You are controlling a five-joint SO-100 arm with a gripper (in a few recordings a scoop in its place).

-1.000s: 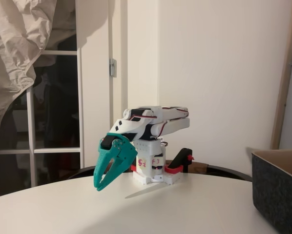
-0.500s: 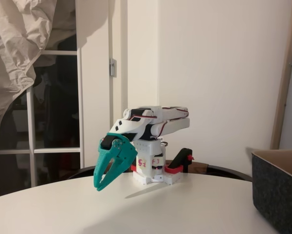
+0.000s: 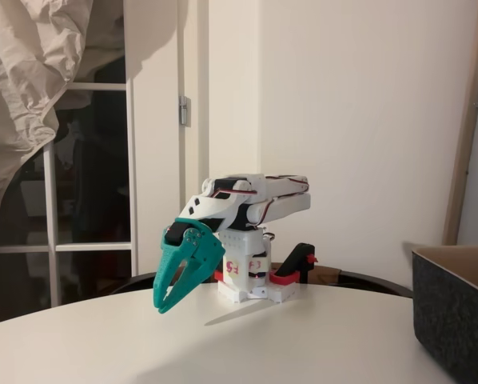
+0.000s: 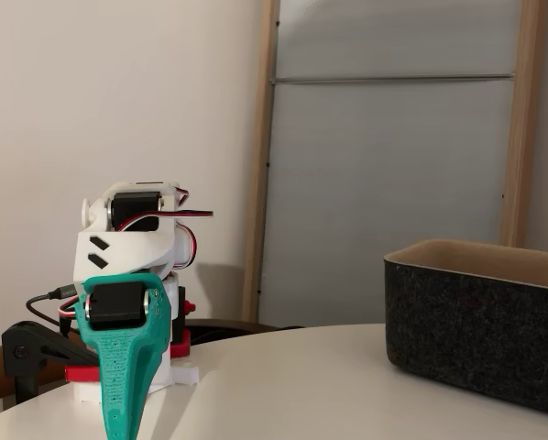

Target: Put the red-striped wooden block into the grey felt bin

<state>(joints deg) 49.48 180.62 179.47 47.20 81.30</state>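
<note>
On the white table (image 3: 319,336) your arm sat folded, its teal gripper (image 3: 165,302) angled down with the tips just above the surface, jaws shut and empty; in the other fixed view you saw the gripper (image 4: 118,417) edge-on. You had the grey felt bin (image 3: 456,316) well to the right, cut off by the frame, its floor out of sight (image 4: 480,325).
</note>
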